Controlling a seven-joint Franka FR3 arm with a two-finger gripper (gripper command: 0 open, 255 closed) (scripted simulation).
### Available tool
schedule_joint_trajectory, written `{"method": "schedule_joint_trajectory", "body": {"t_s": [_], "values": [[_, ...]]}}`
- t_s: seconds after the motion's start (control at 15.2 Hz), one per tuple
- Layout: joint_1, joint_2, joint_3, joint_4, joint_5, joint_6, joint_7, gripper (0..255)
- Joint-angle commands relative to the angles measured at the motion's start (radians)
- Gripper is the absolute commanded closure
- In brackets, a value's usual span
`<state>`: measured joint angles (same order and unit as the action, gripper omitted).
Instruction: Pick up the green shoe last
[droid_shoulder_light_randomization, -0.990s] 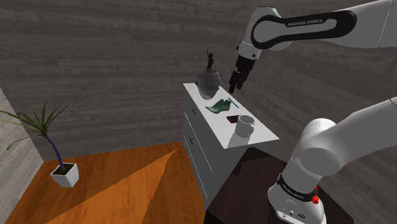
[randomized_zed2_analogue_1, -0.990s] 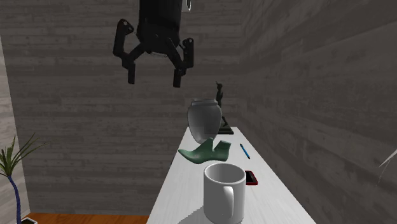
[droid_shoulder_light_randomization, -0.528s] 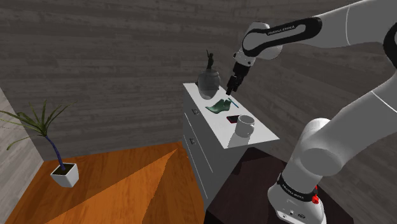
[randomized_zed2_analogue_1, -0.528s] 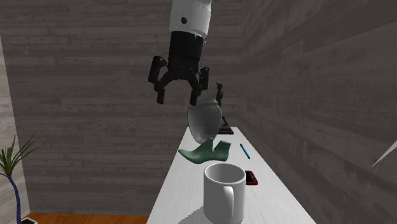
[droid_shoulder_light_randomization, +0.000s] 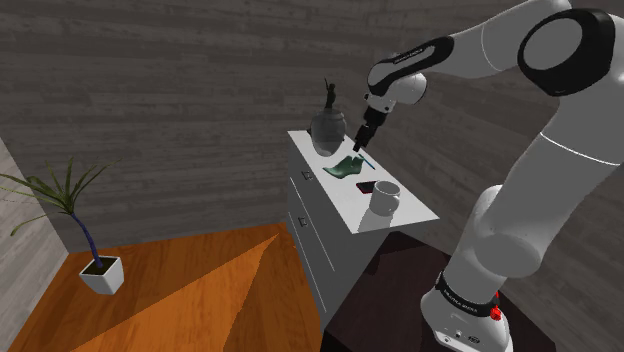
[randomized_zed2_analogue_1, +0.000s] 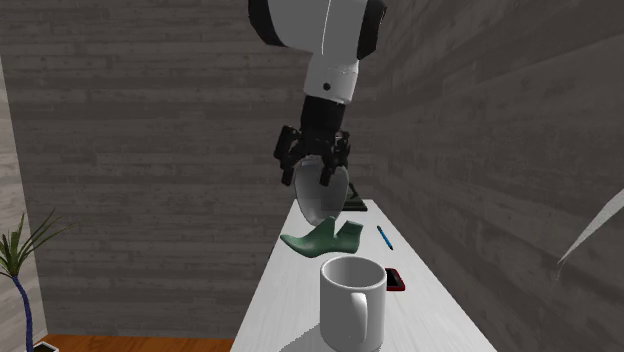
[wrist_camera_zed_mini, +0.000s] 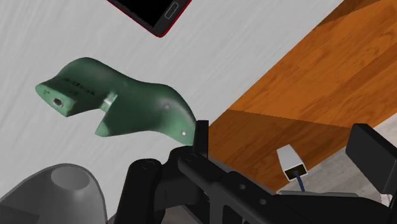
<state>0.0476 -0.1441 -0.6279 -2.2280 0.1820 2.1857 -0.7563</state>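
Note:
A dark green shoe last (droid_shoulder_light_randomization: 347, 167) (randomized_zed2_analogue_1: 322, 238) lies on its side on the white dresser top (droid_shoulder_light_randomization: 412, 211), between a grey vase and a white mug. My black gripper (droid_shoulder_light_randomization: 358, 146) (randomized_zed2_analogue_1: 308, 178) hangs open a little above the last, close in front of the vase. In the wrist view the last (wrist_camera_zed_mini: 121, 105) lies just beyond one fingertip, not between the fingers (wrist_camera_zed_mini: 372, 153), and the dresser's edge and the floor show beyond my gripper. Nothing is held.
The grey vase (droid_shoulder_light_randomization: 327, 128) (randomized_zed2_analogue_1: 322, 196) (wrist_camera_zed_mini: 54, 194) and a dark figurine (droid_shoulder_light_randomization: 327, 95) stand at the dresser's far end. A blue pen (randomized_zed2_analogue_1: 383, 237), a red-edged phone (randomized_zed2_analogue_1: 396, 280) (wrist_camera_zed_mini: 153, 13) and the white mug (droid_shoulder_light_randomization: 384, 198) (randomized_zed2_analogue_1: 352, 300) lie nearer. A potted plant (droid_shoulder_light_randomization: 85, 225) stands on the wooden floor.
The gripper has come down and moved toward the far end of the dresser, from high above the mug to just over the shoe last by the vase. It stays open.

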Motion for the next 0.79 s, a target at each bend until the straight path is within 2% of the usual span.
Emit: {"method": "schedule_joint_trajectory", "body": {"t_s": [0.0,0.13,0.26,0.46,0.73], "values": [[0.009,0.102,-0.039,0.059,0.095,0.011,-0.102,0],[-0.003,0.203,-0.059,0.124,0.193,0.002,-0.2,0],[-0.036,0.306,-0.059,0.196,0.288,-0.017,-0.29,0],[-0.108,0.452,-0.035,0.316,0.409,-0.056,-0.398,0],[-0.219,0.633,0.016,0.497,0.525,-0.118,-0.49,0]]}}
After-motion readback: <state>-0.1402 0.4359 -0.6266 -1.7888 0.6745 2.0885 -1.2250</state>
